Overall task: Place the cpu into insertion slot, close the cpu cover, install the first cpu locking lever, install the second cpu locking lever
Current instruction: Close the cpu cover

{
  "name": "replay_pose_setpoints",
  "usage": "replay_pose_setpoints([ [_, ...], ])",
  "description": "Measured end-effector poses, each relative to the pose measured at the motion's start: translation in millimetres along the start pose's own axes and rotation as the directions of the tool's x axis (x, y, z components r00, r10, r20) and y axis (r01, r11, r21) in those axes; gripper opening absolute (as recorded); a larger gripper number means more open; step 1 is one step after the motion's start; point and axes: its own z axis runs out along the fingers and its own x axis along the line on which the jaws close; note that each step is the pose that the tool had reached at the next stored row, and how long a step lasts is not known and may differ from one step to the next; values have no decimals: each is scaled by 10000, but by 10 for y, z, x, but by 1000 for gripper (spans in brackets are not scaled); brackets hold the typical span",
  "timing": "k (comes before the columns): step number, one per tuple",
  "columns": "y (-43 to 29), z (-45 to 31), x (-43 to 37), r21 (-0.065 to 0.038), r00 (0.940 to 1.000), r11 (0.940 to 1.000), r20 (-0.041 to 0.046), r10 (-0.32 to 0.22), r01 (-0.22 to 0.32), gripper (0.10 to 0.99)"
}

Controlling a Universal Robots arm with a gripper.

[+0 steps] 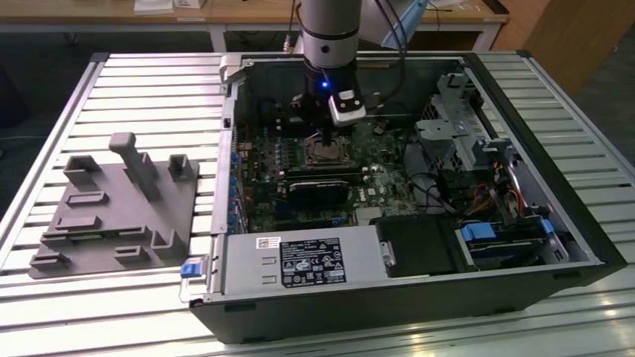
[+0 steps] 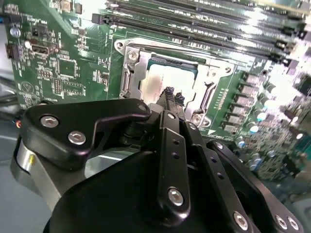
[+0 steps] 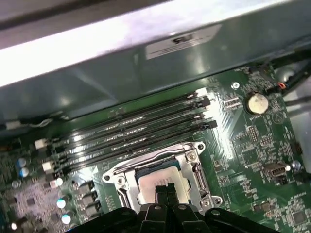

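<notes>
Second wrist view: my black gripper, tips pressed together, hides one edge of the pale silver square cpu lying in its silvery-rimmed insertion slot.

Bright overhead glare on the slatted bench and memory slots, deep shadow inside the computer case.
</notes>
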Motion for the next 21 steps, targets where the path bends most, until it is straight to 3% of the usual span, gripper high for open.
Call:
replay_pose_setpoints([
  [8,0,3,0,-3,9922,9922,-30,-1250,1250,106],
  [16,-26,20,-17,14,9883,9884,-99,-1520,1520,106],
  [21,-26,28,-18,-12,9770,9771,-132,-2128,2128,106],
])
